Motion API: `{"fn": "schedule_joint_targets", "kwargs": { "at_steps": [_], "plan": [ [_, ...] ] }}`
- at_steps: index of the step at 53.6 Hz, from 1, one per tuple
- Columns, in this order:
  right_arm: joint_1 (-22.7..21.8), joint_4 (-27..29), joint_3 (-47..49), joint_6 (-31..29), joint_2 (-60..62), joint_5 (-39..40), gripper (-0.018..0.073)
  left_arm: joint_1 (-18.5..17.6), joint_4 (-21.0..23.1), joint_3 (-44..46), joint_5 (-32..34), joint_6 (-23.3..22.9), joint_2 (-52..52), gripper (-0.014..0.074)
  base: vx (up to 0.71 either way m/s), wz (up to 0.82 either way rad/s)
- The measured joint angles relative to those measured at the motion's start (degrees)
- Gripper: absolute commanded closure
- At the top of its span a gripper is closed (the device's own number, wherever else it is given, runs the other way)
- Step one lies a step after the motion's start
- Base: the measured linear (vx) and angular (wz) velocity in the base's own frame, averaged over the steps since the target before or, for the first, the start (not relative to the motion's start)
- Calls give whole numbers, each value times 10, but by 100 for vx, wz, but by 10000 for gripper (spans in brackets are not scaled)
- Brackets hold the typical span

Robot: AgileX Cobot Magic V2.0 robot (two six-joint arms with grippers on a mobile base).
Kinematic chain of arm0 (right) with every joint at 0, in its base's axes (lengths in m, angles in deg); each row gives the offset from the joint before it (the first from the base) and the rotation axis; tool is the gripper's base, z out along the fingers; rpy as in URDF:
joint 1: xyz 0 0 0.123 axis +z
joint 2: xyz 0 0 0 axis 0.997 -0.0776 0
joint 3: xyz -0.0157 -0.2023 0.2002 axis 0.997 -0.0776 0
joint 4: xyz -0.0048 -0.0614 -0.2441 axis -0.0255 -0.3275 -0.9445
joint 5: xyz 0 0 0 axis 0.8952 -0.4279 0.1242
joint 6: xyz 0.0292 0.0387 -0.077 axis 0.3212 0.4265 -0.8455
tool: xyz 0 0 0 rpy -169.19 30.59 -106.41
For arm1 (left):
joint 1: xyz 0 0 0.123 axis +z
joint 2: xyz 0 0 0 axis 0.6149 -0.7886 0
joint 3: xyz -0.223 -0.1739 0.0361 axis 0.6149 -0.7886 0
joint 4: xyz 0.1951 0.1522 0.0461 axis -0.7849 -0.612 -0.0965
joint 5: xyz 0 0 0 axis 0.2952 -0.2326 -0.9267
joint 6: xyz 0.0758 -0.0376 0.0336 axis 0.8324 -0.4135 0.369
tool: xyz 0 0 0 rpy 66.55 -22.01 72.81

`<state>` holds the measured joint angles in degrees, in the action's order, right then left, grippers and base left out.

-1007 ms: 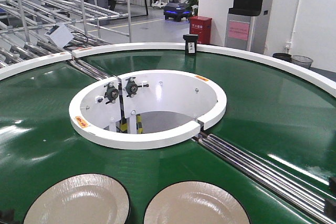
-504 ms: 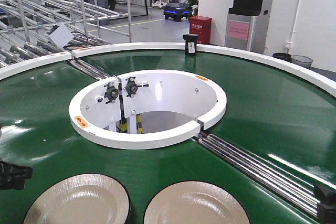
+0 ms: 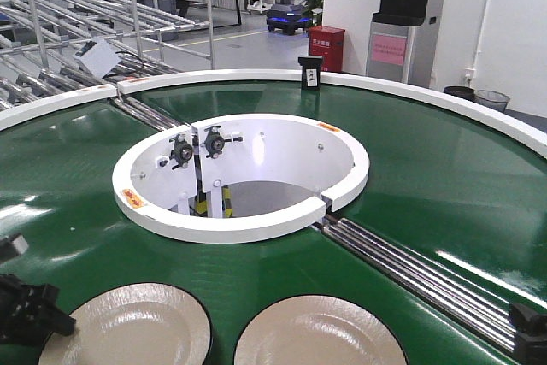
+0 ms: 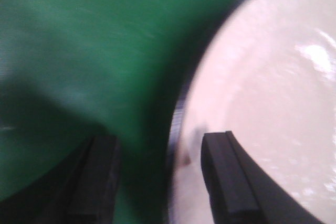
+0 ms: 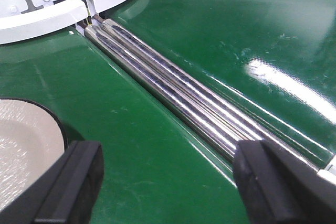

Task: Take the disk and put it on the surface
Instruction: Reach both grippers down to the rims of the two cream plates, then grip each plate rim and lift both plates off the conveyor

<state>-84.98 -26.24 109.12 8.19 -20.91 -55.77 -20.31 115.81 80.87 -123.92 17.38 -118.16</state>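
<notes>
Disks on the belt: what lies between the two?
Only a narrow strip of bare green belt separates the left disk from the right disk, as the front-facing view shows.

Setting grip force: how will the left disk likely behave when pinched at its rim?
The left disk looks thin, so probably light, maybe bendy. Its sheen suggests a slippery face. Lying flat, it should slide, not roll.

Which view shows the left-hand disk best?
The front view: the left-hand disk shows only in part, its near side cropped and its left rim partly behind the left gripper. The left wrist view gives a blurred close-up of its rim between the left gripper's open fingers. The right wrist view shows only the other disk's edge.
</notes>
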Motion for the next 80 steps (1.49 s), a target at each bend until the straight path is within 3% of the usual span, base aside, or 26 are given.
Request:
{"fn": "schedule_joint_targets", "kwargs": {
  "at_steps": [10, 23, 32, 43, 51, 56, 62, 70, 80],
  "plan": [
    [0, 0, 0, 0, 0, 0, -13, -8, 20, 2, -25, 13, -27, 127, 0, 0],
    [0, 0, 0, 0, 0, 0, -13, -54, 20, 5, -24, 27, -30, 152, 0, 0],
    [0, 8, 0, 4, 0, -4, -10, -57, 28, 5, -33, 9, -31, 299, 0, 0],
    [0, 89, 7, 23, -12, -59, 15, -55, 47, 8, -66, -18, -20, 609, 0, 0],
    [0, 158, 37, -1, -62, -128, 19, -50, 50, 5, -68, -46, 7, 605, 0, 0],
    [0, 213, 62, -54, -103, -162, 19, -37, 42, 3, -51, -75, 28, 603, 0, 0],
    [0, 322, 93, -154, -161, -178, 19, -14, 48, 2, -37, -109, 59, 601, 0, 0],
    [0, 502, 126, -316, -262, -202, 19, -4, 77, 2, -37, -125, 110, 601, 0, 0],
    [0, 738, 145, -511, -369, -232, 19, -5, 143, 2, -47, -173, 160, 598, 0, 0]
  ]
}}
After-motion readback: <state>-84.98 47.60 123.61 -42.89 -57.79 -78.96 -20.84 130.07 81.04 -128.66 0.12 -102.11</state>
